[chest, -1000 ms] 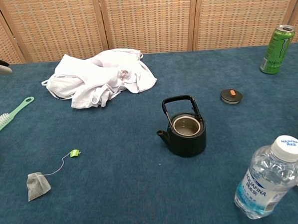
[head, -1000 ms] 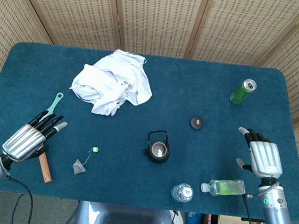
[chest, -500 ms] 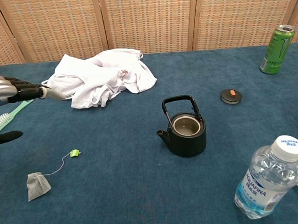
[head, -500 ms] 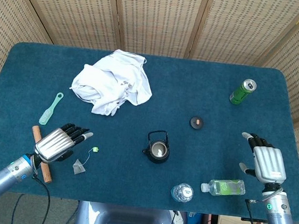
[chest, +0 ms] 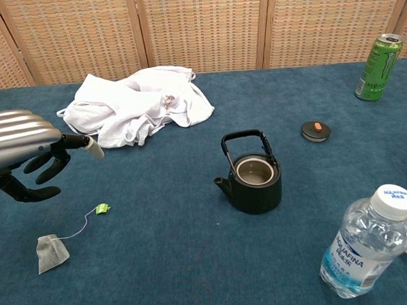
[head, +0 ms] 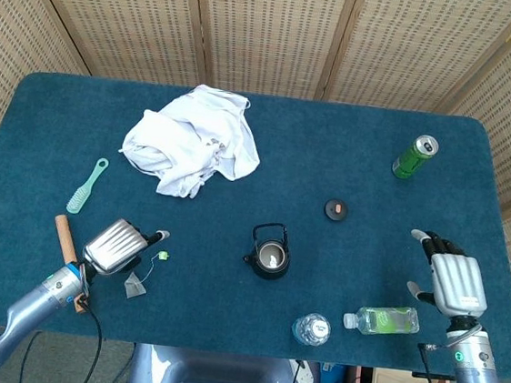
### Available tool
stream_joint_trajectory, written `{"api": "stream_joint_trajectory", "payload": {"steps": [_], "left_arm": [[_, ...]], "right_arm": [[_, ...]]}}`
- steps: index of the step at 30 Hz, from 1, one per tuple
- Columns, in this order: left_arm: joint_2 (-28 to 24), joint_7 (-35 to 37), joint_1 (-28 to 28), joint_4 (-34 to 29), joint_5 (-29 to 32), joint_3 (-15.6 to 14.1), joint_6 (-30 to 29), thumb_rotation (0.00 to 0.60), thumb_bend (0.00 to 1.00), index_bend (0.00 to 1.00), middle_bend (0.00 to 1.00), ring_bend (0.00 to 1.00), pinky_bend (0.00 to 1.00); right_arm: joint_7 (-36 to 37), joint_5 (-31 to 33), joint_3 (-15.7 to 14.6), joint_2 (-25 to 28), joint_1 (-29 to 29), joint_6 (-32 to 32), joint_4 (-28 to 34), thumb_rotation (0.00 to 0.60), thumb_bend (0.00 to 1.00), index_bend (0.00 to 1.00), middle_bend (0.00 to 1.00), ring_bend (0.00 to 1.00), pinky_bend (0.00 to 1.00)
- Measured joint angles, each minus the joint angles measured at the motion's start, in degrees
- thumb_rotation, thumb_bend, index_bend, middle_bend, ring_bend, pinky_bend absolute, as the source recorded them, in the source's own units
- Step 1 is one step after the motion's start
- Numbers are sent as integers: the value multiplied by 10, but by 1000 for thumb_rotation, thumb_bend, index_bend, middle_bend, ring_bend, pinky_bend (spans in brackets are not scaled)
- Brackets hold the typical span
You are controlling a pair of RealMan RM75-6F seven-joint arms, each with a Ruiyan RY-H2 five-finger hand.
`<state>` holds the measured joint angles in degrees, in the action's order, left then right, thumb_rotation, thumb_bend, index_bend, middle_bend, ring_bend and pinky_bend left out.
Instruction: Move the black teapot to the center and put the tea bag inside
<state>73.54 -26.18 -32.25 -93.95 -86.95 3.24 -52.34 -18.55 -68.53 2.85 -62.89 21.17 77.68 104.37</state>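
The black teapot [head: 269, 251] [chest: 252, 173] stands lidless near the table's middle, handle upright. Its small lid [head: 336, 209] [chest: 316, 131] lies apart to the right. The grey tea bag [head: 134, 286] [chest: 51, 253] lies flat near the front left, its string running to a green tag [head: 164, 256] [chest: 102, 208]. My left hand [head: 120, 245] [chest: 27, 148] hovers just above and left of the tea bag, fingers apart and curled downward, holding nothing. My right hand [head: 448, 278] hangs open at the right edge, empty, far from the teapot.
A white cloth [head: 193, 141] is heaped at the back left. A green brush [head: 88, 186] and a wooden-handled tool [head: 67, 241] lie on the left. A green can [head: 415, 157] stands back right. Two water bottles [head: 311, 329] [head: 383, 320] sit at the front right.
My left hand has moved right and forward from beside the brush to just over the tea bag, its fingers curling down. The right hand drifted slightly toward the front edge.
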Motion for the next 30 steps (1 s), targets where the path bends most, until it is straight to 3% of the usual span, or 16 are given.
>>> {"api": "stream_joint_trajectory", "payload": {"steps": [13, 30], "left_arm": [[43, -112, -15, -13, 131, 3, 15, 600, 385, 347, 839, 813, 786], [104, -123, -19, 27, 184, -1, -9, 600, 336, 422, 845, 818, 791]], "right_arm": [[4, -6, 9, -4, -10, -15, -8, 583, 331, 239, 306, 310, 488], [14, -9, 16, 4, -21, -24, -9, 580, 331, 239, 306, 310, 488]]}}
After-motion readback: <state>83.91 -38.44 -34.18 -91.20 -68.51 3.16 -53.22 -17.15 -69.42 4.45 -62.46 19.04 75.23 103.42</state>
